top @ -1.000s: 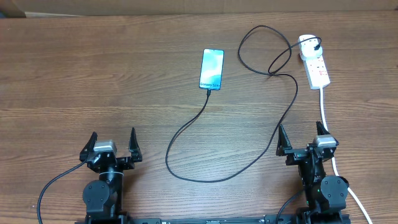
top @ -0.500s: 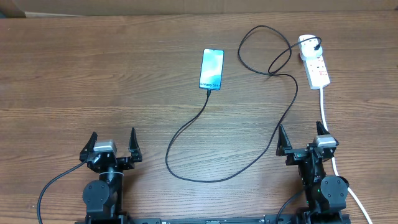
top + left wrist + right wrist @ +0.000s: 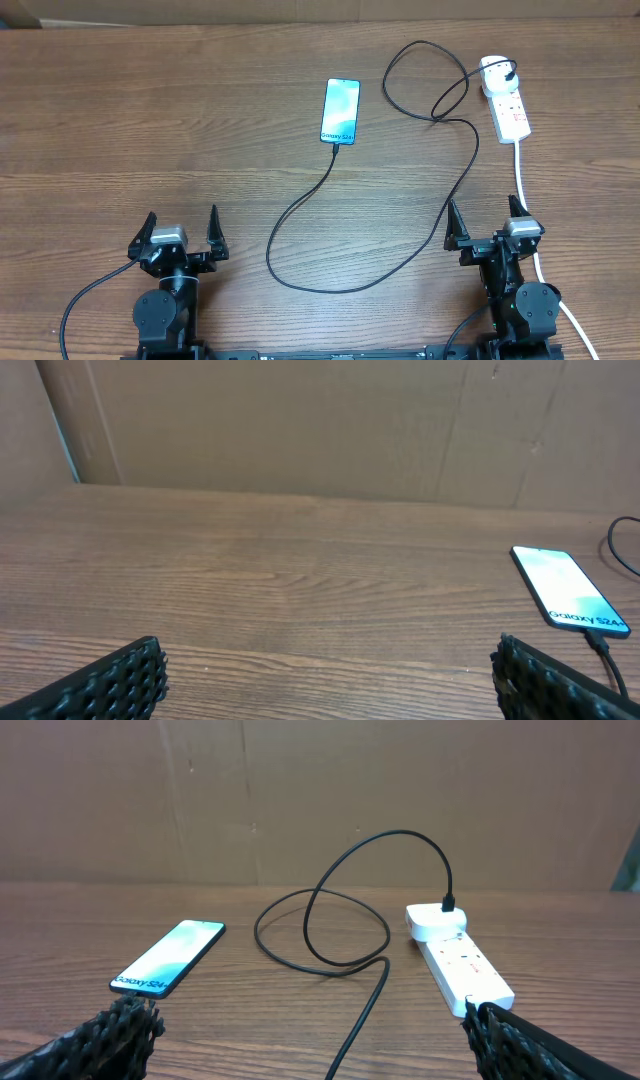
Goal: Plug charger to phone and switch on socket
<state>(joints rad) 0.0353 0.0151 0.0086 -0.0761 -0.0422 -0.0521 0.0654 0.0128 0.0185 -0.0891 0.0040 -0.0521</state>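
Idling, nothing shifting since a moment ago.
Keeping left gripper (image 3: 182,212) and right gripper (image 3: 482,203) spread, empty; charger (image 3: 398,832) seemingly meeting phone (image 3: 340,110) far ahead, socket (image 3: 510,112) beyond right gripper awaiting switching.

Overhead view: the red switch marks on the socket (image 3: 508,105) are too small to show their setting. Its white cord (image 3: 521,170) passes behind the right arm (image 3: 515,270) near the near-right corner of the worktop (image 3: 150,120), then leaves the frame. The join of charger (image 3: 269,252) and phone (image 3: 340,110) is too small to judge.

Left wrist view: only the fingertips of the left tool (image 3: 328,665) show, and the charger is cut off at the lower right corner.

Right wrist view: a finger of the right tool (image 3: 310,1025) hides the socket's near end.
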